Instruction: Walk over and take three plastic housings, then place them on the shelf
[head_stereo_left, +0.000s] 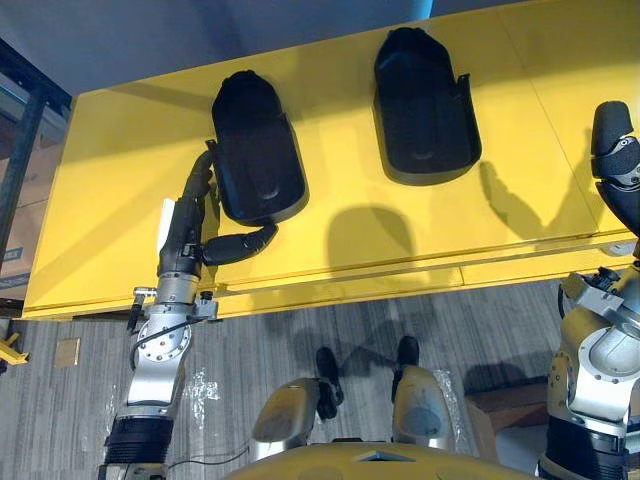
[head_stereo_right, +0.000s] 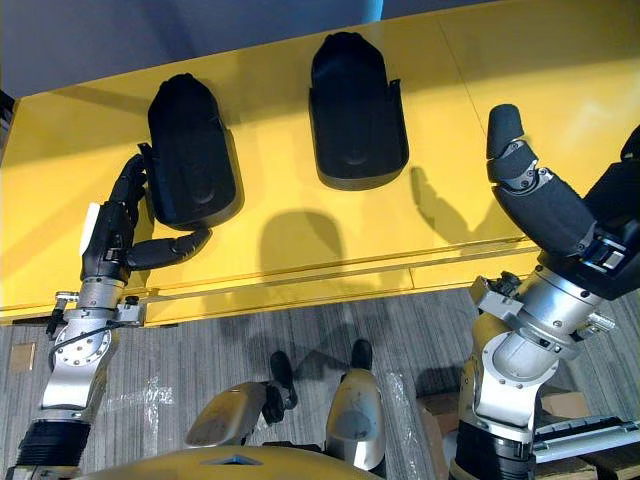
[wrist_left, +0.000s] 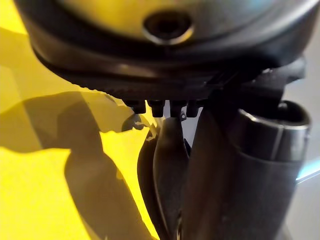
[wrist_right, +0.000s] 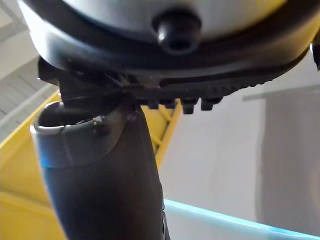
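Two black plastic housings lie flat on the yellow desk (head_stereo_left: 110, 200), well apart. The left housing (head_stereo_left: 255, 150) sits left of the desk's middle, and the right housing (head_stereo_left: 422, 105) lies farther back.

Left hand (head_stereo_left: 185, 235) is at the left housing's near-left corner. Its fingers (head_stereo_left: 203, 180) are spread wide from the thumb and run nearly straight along the housing's left edge, touching it. The thumb reaches across just beside the near end; contact there is unclear.

Right hand (head_stereo_right: 545, 210) is raised over the desk's right part, holding nothing. It is open.
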